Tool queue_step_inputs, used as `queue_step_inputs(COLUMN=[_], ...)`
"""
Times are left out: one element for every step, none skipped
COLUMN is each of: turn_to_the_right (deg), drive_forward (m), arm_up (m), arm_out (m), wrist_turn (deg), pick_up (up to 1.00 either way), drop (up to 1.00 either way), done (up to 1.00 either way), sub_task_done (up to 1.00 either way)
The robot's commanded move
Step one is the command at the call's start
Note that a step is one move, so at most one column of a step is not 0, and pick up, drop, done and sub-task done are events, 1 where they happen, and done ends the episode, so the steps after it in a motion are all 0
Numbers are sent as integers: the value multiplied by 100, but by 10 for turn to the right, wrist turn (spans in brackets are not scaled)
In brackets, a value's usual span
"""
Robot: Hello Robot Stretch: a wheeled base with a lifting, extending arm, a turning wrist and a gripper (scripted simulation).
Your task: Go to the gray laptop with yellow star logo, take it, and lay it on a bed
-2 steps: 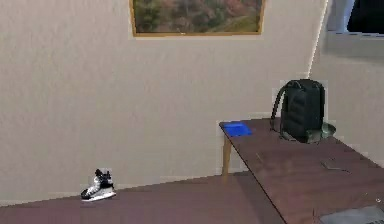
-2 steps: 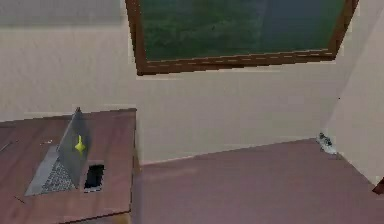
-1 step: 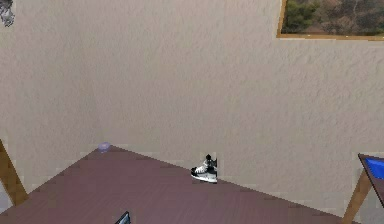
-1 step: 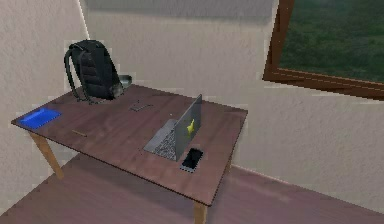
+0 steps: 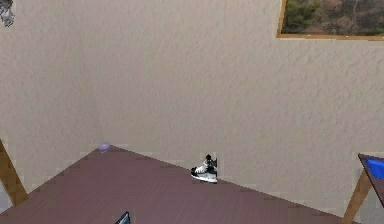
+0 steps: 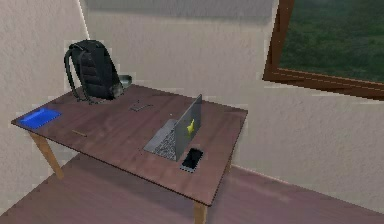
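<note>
In the arm side view a gray laptop (image 6: pixel 178 130) stands open on a brown wooden table (image 6: pixel 100 130), near the table's right end. A yellow star mark shows on the back of its lid. A small dark phone-like slab (image 6: pixel 192 159) lies just in front of it at the table's edge.
On the table sit a black backpack (image 6: pixel 95 70), a blue flat item (image 6: pixel 43 117) and a small flat object (image 6: pixel 139 106). A window (image 6: pixel 330 45) is in the wall to the right. In the forward view a black-and-white shoe (image 5: pixel 206 169) lies by the wall, a small purple object (image 5: pixel 103 148) in the corner, a table corner (image 5: pixel 372 170) at right.
</note>
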Motion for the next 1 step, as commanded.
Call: queue_step_inputs(turn_to_the_right=[0], drive_forward=[0], arm_up=[38], arm_out=[0], wrist_turn=[0], pick_up=[0], drop=[0], done=[0], sub_task_done=[0])
